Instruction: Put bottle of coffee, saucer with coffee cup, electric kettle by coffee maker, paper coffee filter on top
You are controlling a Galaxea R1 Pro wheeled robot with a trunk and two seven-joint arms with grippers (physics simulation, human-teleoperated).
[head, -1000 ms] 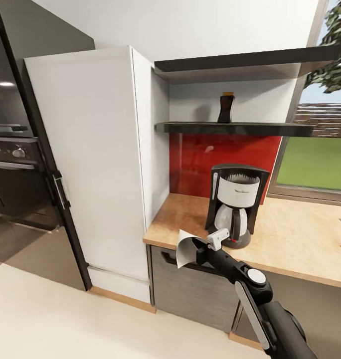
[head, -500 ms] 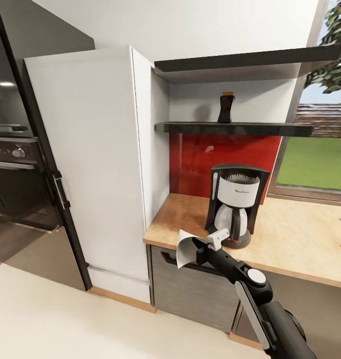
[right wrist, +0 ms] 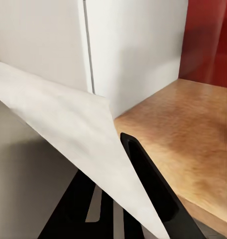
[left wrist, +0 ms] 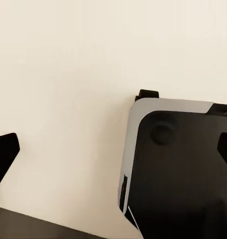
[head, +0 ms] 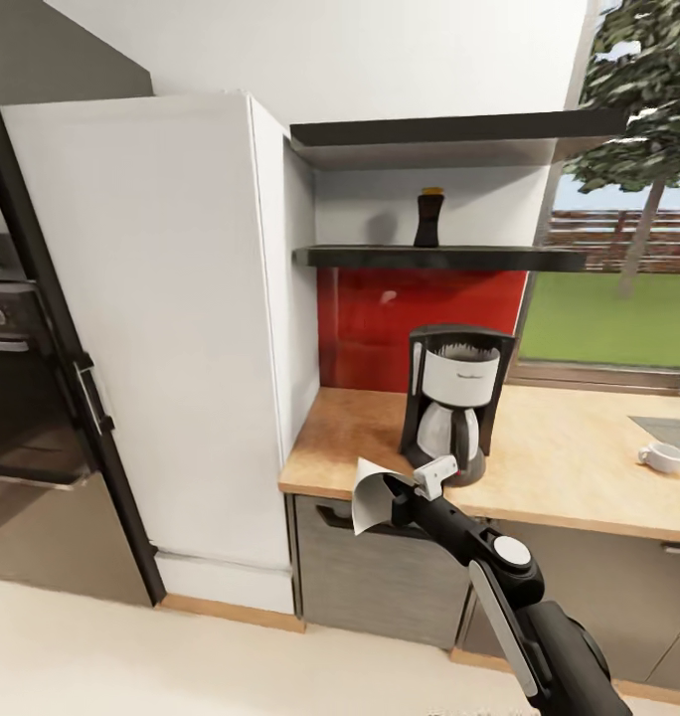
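Head view: the right gripper point(head: 395, 489) is closed on one paper coffee filter point(head: 371, 494), held in front of the kitchen countertop's point(head: 569, 467) edge, just short of the single coffee maker point(head: 451, 402). One bottle of coffee point(head: 429, 217) stands on the kitchen shelf point(head: 439, 258); one coffee cup point(head: 663, 456) sits far right. The left gripper's opening cannot be told.

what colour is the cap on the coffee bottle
Yellowish, on the dark bottle of coffee; the head view shows it best.

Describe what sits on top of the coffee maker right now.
Nothing rests on the coffee maker; its open top shows a dark basket whose depths stay hidden. The paper coffee filter is in the right gripper, in front of the counter edge.
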